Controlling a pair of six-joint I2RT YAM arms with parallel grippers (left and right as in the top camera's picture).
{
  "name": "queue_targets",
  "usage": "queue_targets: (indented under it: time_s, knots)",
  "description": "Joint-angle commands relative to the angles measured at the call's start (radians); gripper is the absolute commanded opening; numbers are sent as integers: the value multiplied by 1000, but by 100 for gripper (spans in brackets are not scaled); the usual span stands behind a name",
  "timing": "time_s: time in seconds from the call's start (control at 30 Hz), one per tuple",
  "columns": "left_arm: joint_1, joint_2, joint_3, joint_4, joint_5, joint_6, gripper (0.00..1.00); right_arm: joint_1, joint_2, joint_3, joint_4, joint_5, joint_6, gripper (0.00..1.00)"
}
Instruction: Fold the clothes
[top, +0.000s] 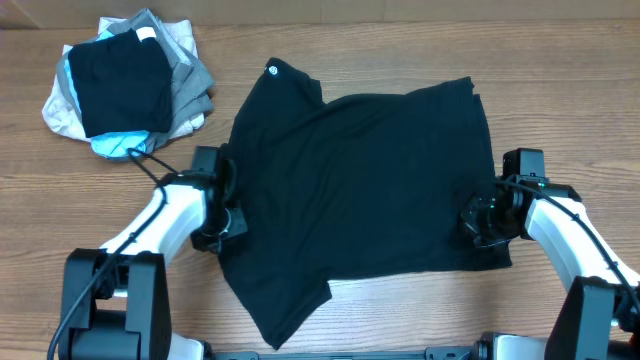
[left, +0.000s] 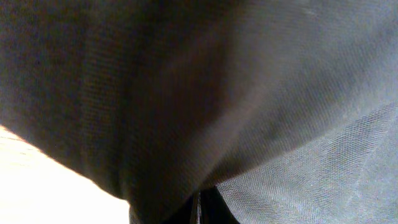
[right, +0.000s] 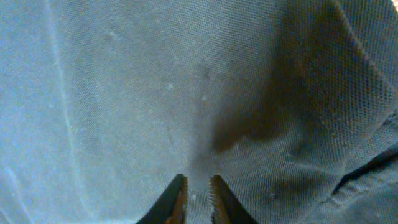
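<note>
The clothes (top: 360, 190), a black shirt with a tiny round white logo (top: 273, 68) near the end of its back sleeve, lie spread across the middle of the wooden table (top: 560, 90). My left gripper (top: 222, 215) sits at the shirt's left edge. In the left wrist view its jaws (left: 199, 208) are pressed together, with black fabric (left: 217, 93) draped right over them. My right gripper (top: 478, 222) is at the shirt's lower right edge. Its toothed jaws (right: 198, 193) stand close together with the fabric (right: 155, 93) lying beyond them.
A stacked pile of black, grey, beige and light-blue garments (top: 125, 85) lies at the back left corner. Bare wood shows along the back edge and to the right of the shirt. A sleeve (top: 285, 300) points toward the front edge.
</note>
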Motion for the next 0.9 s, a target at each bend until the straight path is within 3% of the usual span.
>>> queue_targets:
  time_s: [0.0,0.13,0.33,0.6,0.87]
  knots:
    - [57,42,9,8,-39,36,4,2,35,-16,12,8,49,13]
    - [107,54,9,11,-40,35,4,-6,88,-17,-6,69,111,4]
    - [163,54,9,-2,-40,35,12,-76,126,-17,-50,88,158,4]
    - [179,54,9,-37,-20,35,12,-217,126,-17,-91,108,150,4]
    - [179,53,9,-142,118,36,8,-248,124,-16,-135,107,187,4]
